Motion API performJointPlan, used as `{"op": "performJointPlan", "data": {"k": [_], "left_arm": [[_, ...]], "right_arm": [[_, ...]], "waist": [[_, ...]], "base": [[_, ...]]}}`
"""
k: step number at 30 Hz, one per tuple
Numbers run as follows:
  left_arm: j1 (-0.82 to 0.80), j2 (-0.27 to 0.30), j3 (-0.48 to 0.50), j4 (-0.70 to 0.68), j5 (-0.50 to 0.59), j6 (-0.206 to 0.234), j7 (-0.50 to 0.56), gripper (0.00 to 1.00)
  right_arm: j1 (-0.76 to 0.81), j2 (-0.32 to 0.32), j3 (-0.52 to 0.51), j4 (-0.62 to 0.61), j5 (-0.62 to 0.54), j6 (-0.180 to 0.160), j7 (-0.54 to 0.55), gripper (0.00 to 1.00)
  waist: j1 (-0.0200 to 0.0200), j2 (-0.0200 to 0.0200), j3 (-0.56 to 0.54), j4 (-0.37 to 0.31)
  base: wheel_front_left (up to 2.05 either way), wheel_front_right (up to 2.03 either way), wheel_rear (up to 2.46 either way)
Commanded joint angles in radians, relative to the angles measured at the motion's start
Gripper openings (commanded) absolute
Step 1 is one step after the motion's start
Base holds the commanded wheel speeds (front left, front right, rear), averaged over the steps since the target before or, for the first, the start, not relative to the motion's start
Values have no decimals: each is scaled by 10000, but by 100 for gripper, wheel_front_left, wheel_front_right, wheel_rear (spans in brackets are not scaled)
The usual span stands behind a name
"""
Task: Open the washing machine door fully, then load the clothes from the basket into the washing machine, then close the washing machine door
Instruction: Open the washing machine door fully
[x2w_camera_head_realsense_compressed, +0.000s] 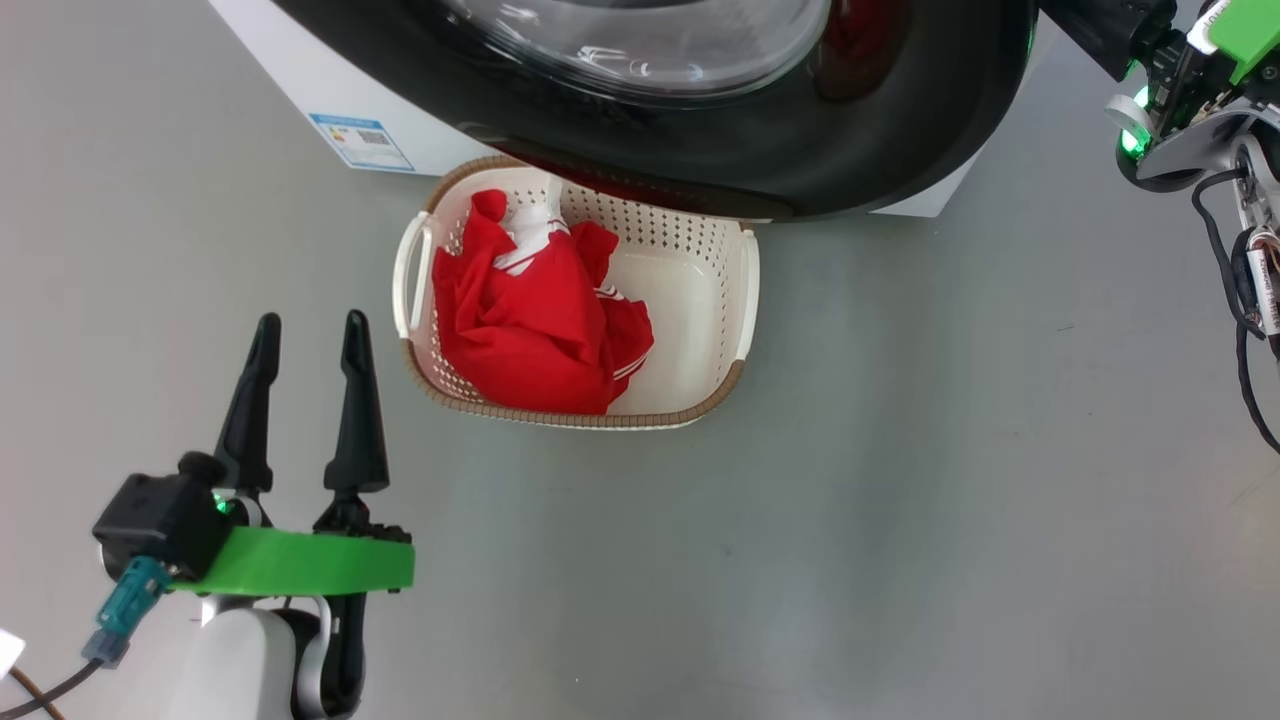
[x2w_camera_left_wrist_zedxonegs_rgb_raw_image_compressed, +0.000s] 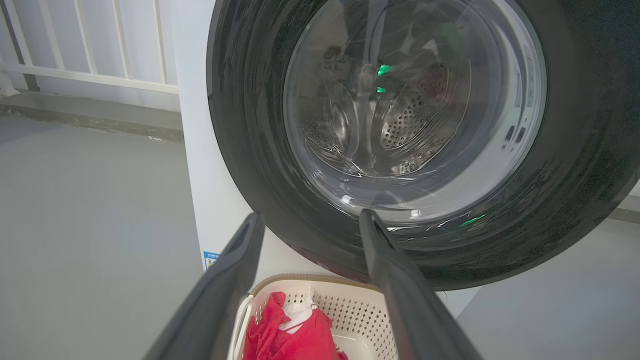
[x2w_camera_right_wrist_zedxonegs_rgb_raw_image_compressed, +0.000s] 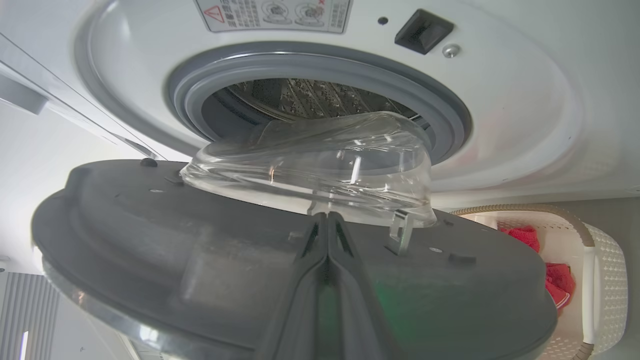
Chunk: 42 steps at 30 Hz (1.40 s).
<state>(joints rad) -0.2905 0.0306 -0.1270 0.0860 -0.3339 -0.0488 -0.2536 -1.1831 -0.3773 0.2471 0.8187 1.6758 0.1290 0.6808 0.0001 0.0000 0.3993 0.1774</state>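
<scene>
The washing machine door (x2w_camera_head_realsense_compressed: 900, 130) stands partly open, its glossy black front hanging over the far rim of the basket (x2w_camera_head_realsense_compressed: 700, 290). Red clothes (x2w_camera_head_realsense_compressed: 530, 320) with white trim lie heaped in the basket's left half. My left gripper (x2w_camera_head_realsense_compressed: 310, 320) is open and empty, left of the basket and apart from it. In the left wrist view its fingers (x2w_camera_left_wrist_zedxonegs_rgb_raw_image_compressed: 312, 215) frame the door (x2w_camera_left_wrist_zedxonegs_rgb_raw_image_compressed: 250, 125) above the clothes (x2w_camera_left_wrist_zedxonegs_rgb_raw_image_compressed: 295, 335). My right gripper (x2w_camera_right_wrist_zedxonegs_rgb_raw_image_compressed: 327, 215) is shut, its tips at the door's grey inner face (x2w_camera_right_wrist_zedxonegs_rgb_raw_image_compressed: 150, 225) beside the glass bowl (x2w_camera_right_wrist_zedxonegs_rgb_raw_image_compressed: 310, 160). Behind the bowl the drum (x2w_camera_right_wrist_zedxonegs_rgb_raw_image_compressed: 310, 97) shows.
The washing machine (x2w_camera_head_realsense_compressed: 270, 50) carries a blue sticker (x2w_camera_head_realsense_compressed: 360, 140) low on its front. My right arm (x2w_camera_head_realsense_compressed: 1180, 90) with hanging cables (x2w_camera_head_realsense_compressed: 1250, 300) is at the upper right. Grey floor surrounds the basket. A white railing (x2w_camera_left_wrist_zedxonegs_rgb_raw_image_compressed: 100, 50) runs behind the machine.
</scene>
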Motion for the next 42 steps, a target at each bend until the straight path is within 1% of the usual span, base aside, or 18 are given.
{"op": "performJointPlan", "data": {"k": [1, 2, 3, 5, 6, 7, 8, 9, 10, 15, 19, 23, 30, 34, 37, 42], "left_arm": [[106, 196, 368, -181, 154, -37, -82, 100], [114, 196, 376, -170, 168, -45, -82, 100], [118, 196, 381, -162, 181, -54, -82, 100], [127, 196, 383, -138, 200, -72, -82, 100], [132, 196, 387, -129, 207, -80, -82, 100], [132, 196, 387, -129, 207, -80, -82, 100], [142, 196, 394, -114, 221, -95, -82, 100], [142, 196, 394, -114, 221, -95, -82, 100], [150, 196, 398, -108, 228, -102, -82, 100], [196, 196, 461, -104, 278, -133, -82, 100], [210, 196, 497, -107, 314, -149, -82, 100], [198, 196, 536, -111, 335, -162, -82, 100], [175, 196, 591, -118, 345, -174, -82, 100], [175, 196, 621, -151, 358, -178, -82, 100], [176, 196, 698, -196, 379, -172, -82, 100], [233, 196, 793, -236, 408, -181, -82, 100]], "right_arm": [[219, 109, -2, -341, -69, 17, -117, 0], [235, 92, -18, -369, -106, 17, -199, 10], [253, 82, -40, -403, -128, 17, -268, 23], [300, 61, -100, -480, -159, 17, -405, 46], [325, 54, -135, -530, -161, 17, -458, 55], [325, 54, -135, -530, -161, 17, -458, 55], [389, 22, -214, -653, -173, 17, -581, 87], [389, 22, -214, -653, -173, 17, -581, 87], [427, 1, -248, -728, -189, 17, -643, 100], [715, -114, -410, -1238, -245, 17, -863, 100], [1073, -273, -486, -1918, -453, 17, -1153, 100], [1594, -454, -650, -2935, -636, 17, -1528, 100], [3003, -811, -898, -4889, -1156, 17, -2406, 100], [3862, -1110, -813, -5860, -1791, 17, -2925, 100], [4422, -1338, -854, -6449, -2382, 17, -3602, 100], [5320, -1518, -975, -7201, -3264, 17, -4974, 100]], "waist": [[-1, 0, -66, -52], [-1, 0, -87, -71], [-1, 0, -106, -89], [-1, 0, -143, -122], [-1, 0, -157, -138], [-1, 0, -157, -138], [-1, 0, -182, -169], [-1, 0, -182, -169], [-1, 0, -192, -184], [-1, 0, -225, -287], [-1, 0, -225, -369], [-1, 0, -194, -437], [-1, 0, -195, -502], [-1, 0, -201, -514], [-1, 0, -201, -518], [-1, 0, -232, -559]], "base": [[0, 0, 0], [0, 0, 0], [0, 0, 0], [0, 0, 0], [0, 0, 0], [0, 0, 0], [0, 0, 0], [0, 0, 0], [0, 0, 0], [0, 0, 0], [0, 0, 0], [0, 0, 0], [0, 0, 0], [0, 0, 0], [0, 0, 0], [0, 0, 0]]}}
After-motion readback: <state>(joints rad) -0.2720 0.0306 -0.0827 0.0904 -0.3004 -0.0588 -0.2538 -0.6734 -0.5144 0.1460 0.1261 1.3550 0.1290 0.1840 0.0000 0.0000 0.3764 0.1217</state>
